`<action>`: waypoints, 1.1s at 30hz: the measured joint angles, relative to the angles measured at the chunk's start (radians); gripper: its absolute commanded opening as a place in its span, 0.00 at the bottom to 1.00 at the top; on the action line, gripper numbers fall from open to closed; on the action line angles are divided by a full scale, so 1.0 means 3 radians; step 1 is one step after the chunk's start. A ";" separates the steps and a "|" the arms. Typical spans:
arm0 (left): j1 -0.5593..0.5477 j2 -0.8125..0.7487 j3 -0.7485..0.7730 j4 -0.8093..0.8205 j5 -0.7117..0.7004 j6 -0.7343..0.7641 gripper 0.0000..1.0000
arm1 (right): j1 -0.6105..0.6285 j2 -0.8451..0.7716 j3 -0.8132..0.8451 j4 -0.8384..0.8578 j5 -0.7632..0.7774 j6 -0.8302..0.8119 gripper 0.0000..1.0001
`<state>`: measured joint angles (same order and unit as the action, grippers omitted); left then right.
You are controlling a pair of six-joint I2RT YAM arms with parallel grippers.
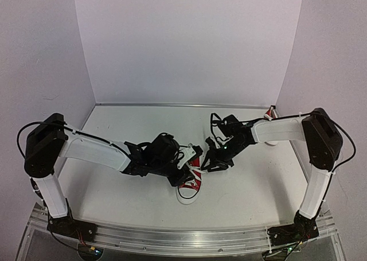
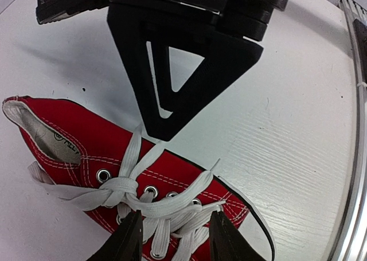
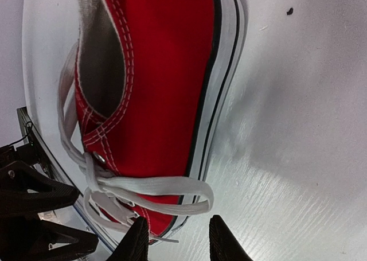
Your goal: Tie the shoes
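With both pincers unclenched on the red canvas white-soled sneaker (image 2: 69,140), left gripper (image 2: 175,215) straddling its knotted white laces (image 2: 114,189), right gripper (image 3: 178,221) just under a loose lace loop (image 3: 166,185), pinch one strand firmly each before pulling apart.

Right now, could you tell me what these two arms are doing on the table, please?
Both arms are working on one red sneaker lying on the table. The left gripper sits over its white laces, jaws apart with strands between them. The right gripper hovers by the sole side, jaws open, beside a loose lace loop. A first knot seems tied, but no finished bow shows.
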<state>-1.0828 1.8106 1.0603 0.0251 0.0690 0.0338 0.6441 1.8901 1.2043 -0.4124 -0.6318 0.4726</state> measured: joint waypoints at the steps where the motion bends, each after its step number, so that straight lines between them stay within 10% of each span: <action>1: -0.0015 0.0037 0.0041 -0.0044 -0.0044 0.0019 0.41 | 0.0000 0.0023 0.0024 -0.0002 0.0016 -0.0006 0.34; 11: -0.0095 0.0255 0.0277 -0.0336 -0.0480 0.0121 0.46 | 0.0000 0.0196 0.0139 -0.0024 0.0074 -0.0042 0.36; 19: -0.0097 0.0260 0.0328 -0.0393 -0.0688 0.0053 0.21 | 0.0000 0.0200 0.0170 -0.0030 0.0071 -0.0080 0.35; 33: -0.0097 0.0030 0.0238 -0.0599 -0.0681 0.0074 0.16 | 0.0000 0.0208 0.0171 -0.0031 0.0045 -0.0104 0.34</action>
<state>-1.1118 1.8197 1.1315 -0.1547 -0.1354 0.0559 0.6441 1.9526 1.2556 -0.4217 -0.6184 0.4414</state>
